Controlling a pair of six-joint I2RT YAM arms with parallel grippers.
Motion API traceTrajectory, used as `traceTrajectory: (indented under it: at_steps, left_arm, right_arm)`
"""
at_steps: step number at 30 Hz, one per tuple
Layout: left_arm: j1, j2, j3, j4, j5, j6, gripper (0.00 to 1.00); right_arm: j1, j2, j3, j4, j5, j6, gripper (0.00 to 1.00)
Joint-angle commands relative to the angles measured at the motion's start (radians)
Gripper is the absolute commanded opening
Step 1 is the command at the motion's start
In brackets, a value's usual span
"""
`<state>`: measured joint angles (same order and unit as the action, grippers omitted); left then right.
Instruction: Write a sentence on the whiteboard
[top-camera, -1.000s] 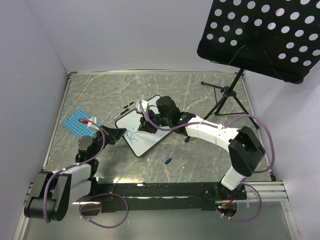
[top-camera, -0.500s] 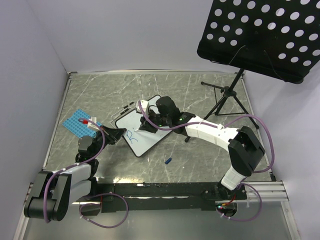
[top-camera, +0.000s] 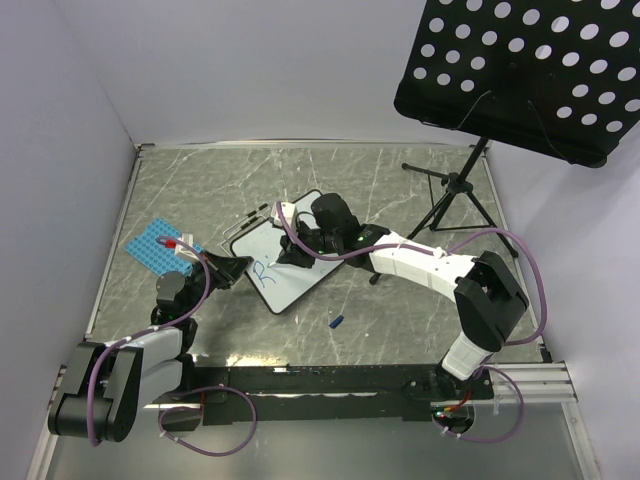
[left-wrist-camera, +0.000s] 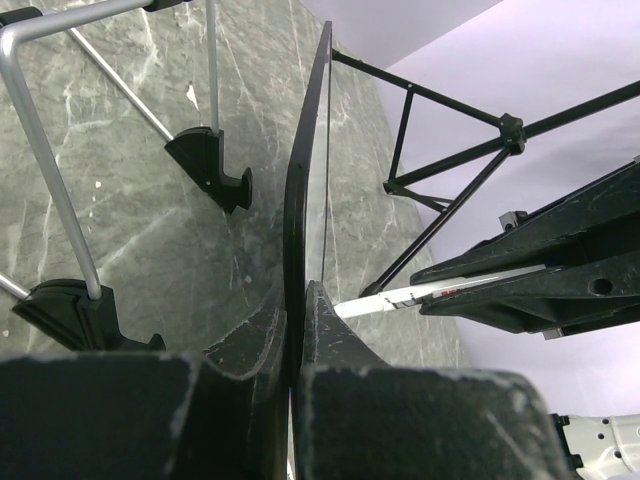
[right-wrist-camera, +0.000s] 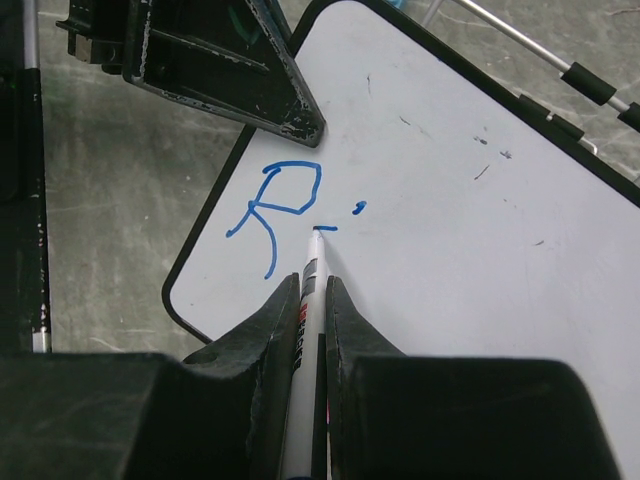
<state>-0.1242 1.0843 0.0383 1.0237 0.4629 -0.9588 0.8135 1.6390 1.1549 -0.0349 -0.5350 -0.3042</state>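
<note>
Locate the whiteboard (top-camera: 285, 262) near the middle of the table (top-camera: 400, 180), lying at an angle with one corner toward the left arm. The left claw (left-wrist-camera: 297, 300) is closed on the board's thin black frame at that near-left edge; in the left wrist view you see the frame pinched edge-on between both fingers, with almost no gap.

The right claw (right-wrist-camera: 313, 285) is closed around a white marker (right-wrist-camera: 312, 255), gripping its barrel between both fingers. The marker tip touches the board surface just right of the writing.

Check the sentence (right-wrist-camera: 285, 205) in the right wrist view: it consists of a blue capital "R", a small dot to its right, and a short dash at the marker tip. The rest of the board is blank apart from a few faint specks.

A small blue object (top-camera: 338, 321), possibly a cap, lies on the table just beside the board's near edge. A blue studded plate (top-camera: 155, 245) sits to the left of the left claw. A black perforated stand (top-camera: 520, 70) occupies the far right corner.
</note>
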Motion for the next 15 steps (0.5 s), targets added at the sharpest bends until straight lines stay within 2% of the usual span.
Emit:
traceTrajectory:
  at_steps: [1, 7, 15]
  left_arm:
    - [-0.008, -0.003, -0.051, 0.073, 0.022, 0.017, 0.01]
    - [-0.005, -0.009, -0.051, 0.065, 0.019, 0.019, 0.01]
    - [-0.006, 0.003, -0.051, 0.078, 0.02, 0.017, 0.01]
  right_arm:
    - [0.0, 0.021, 0.011, 0.013, 0.01, 0.008, 0.0]
    - [-0.016, 0.013, 0.005, 0.03, 0.102, 0.039, 0.0]
    - [-0.034, 0.004, -0.007, 0.014, 0.086, 0.017, 0.0]
